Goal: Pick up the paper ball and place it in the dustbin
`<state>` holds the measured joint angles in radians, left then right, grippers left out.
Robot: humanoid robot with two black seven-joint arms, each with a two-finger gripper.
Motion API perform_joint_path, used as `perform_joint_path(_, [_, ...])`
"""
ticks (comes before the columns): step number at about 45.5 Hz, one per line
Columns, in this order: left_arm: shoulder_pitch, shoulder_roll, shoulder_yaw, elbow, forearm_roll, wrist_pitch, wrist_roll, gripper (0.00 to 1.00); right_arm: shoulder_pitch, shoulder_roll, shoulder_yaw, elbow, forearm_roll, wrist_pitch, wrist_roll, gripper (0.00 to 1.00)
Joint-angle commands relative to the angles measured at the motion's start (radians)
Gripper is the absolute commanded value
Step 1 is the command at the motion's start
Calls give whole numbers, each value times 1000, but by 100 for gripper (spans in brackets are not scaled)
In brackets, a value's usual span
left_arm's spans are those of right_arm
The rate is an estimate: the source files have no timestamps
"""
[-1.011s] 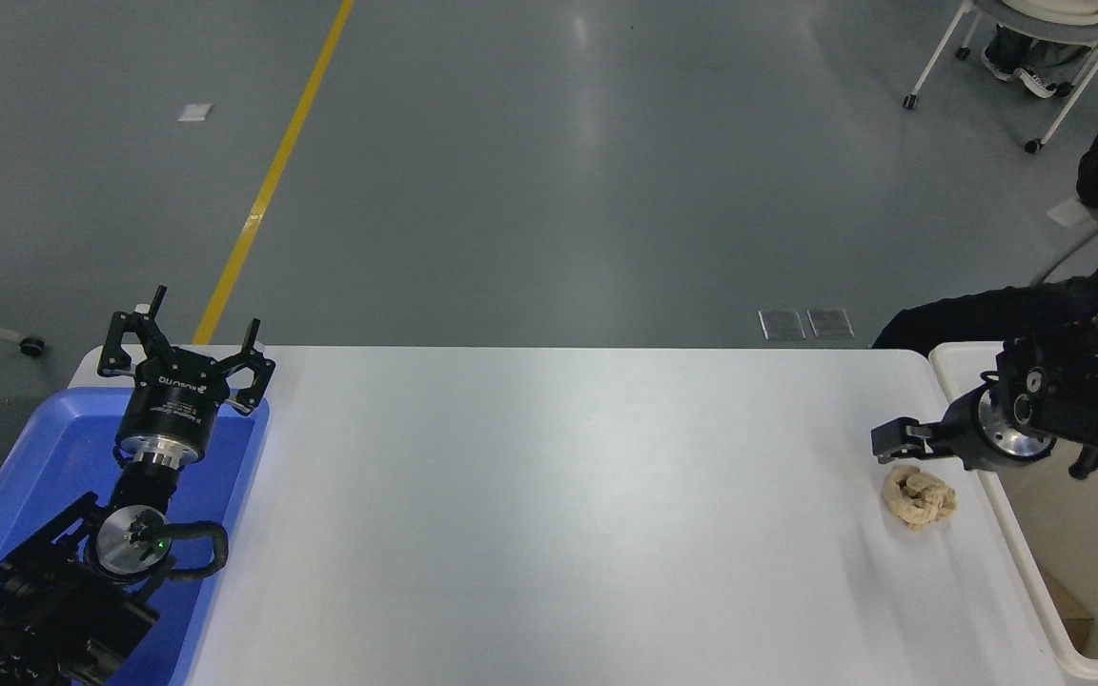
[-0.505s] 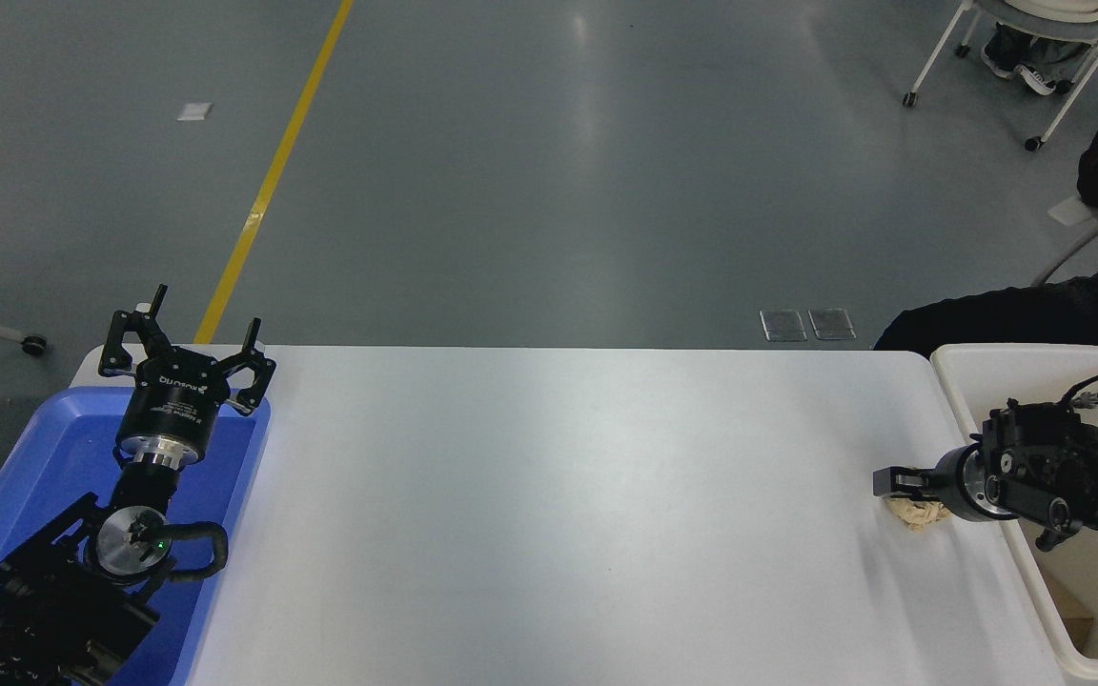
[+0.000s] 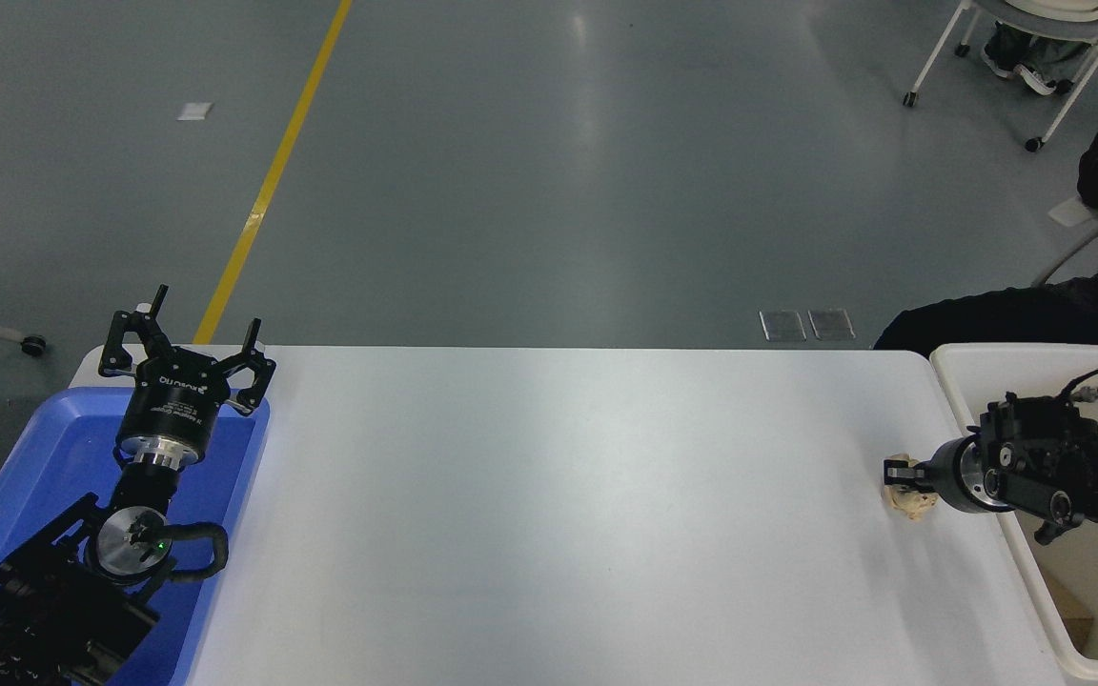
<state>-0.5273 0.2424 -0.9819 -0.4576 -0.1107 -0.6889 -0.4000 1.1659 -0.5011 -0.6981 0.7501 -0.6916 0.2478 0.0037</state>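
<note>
The paper ball (image 3: 911, 503), a small beige crumpled wad, lies at the table's right edge next to the dustbin (image 3: 1008, 355), an off-white deep bin with a thick rim. My right gripper (image 3: 904, 476) comes in from the right over the bin's rim. Its fingers are closed around the top of the ball, which looks squeezed narrow and rests on or just above the table. My left gripper (image 3: 185, 335) is parked open and empty at the lower left.
A shallow blue tray (image 3: 44, 448) lies under the left arm at the table's left end. A person in dark clothes (image 3: 1006, 319) sits past the far right corner. A wheeled chair (image 3: 1035, 38) stands at the top right.
My right gripper dropped from just behind the ball down onto it and closed. The ball now shows smaller and partly hidden between the fingers. The left arm has not moved.
</note>
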Motion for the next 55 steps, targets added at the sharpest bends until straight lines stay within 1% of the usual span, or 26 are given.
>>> perform_joint_path(1, [0, 1, 2, -1, 0, -1, 1, 100, 365, -177, -132, 290, 9, 114, 7, 0])
perform_joint_path(4, [0, 0, 2, 1, 0, -1, 1, 100, 492, -212, -167, 368, 23, 172, 9, 0])
perform_joint_path(7, [0, 0, 2, 1, 0, 0, 1, 100, 619, -235, -204, 437, 61, 231, 10, 0])
perform_joint_path(12, [1, 1, 2, 1, 0, 0, 1, 100, 802, -240, -276, 527, 139, 306, 10, 0])
perform_joint_path(18, [1, 1, 2, 1, 0, 0, 0, 100, 978, -197, -377, 601, 216, 344, 12, 0])
perform_joint_path(25, [1, 1, 2, 1, 0, 0, 1, 100, 1144, -126, -488, 676, 271, 358, 12, 0])
perform_joint_path(34, [1, 1, 2, 1, 0, 0, 1, 100, 1226, -97, -528, 701, 276, 404, 15, 0])
perform_joint_path(47, [1, 0, 2, 1, 0, 0, 0, 100, 1244, -82, -557, 693, 277, 415, 13, 0])
perform_joint_path(52, [1, 1, 2, 1, 0, 0, 0, 100, 1226, -91, -606, 663, 257, 410, 12, 0])
perform_joint_path(55, [1, 1, 2, 1, 0, 0, 0, 100, 1194, -111, -646, 624, 222, 404, 12, 0])
